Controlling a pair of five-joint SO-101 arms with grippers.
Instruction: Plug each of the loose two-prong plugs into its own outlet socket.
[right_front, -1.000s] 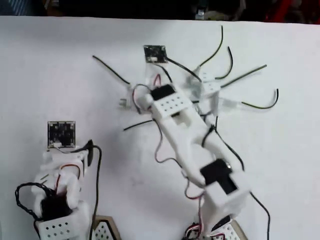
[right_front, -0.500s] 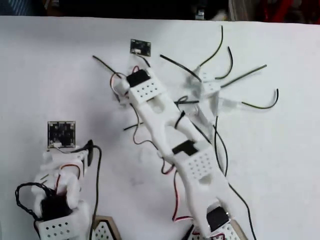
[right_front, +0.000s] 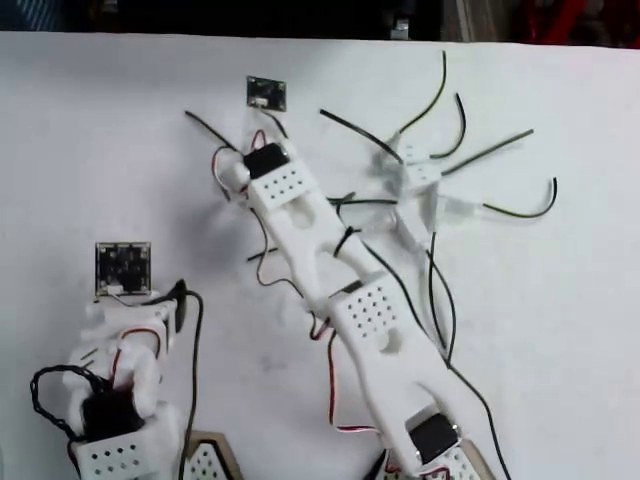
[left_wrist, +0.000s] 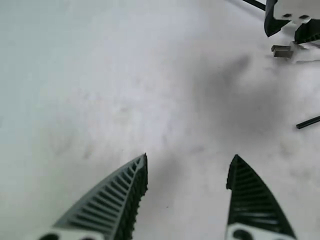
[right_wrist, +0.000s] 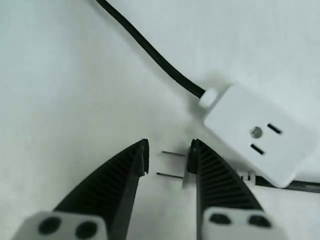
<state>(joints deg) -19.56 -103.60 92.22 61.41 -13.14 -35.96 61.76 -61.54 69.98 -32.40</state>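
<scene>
From above, the right arm (right_front: 330, 250) stretches slantwise across the table (right_front: 560, 350), and the left arm (right_front: 120, 340) sits folded at the near edge. The left wrist view has the left gripper (left_wrist: 187, 162) over bare tabletop, jaws spread. The right wrist view alone brings the right gripper (right_wrist: 167, 150) close. The prongs of a plug (right_wrist: 172, 154) lie in its gap, just beside a white outlet socket (right_wrist: 255, 132). The gripper is not pinching the plug.
</scene>
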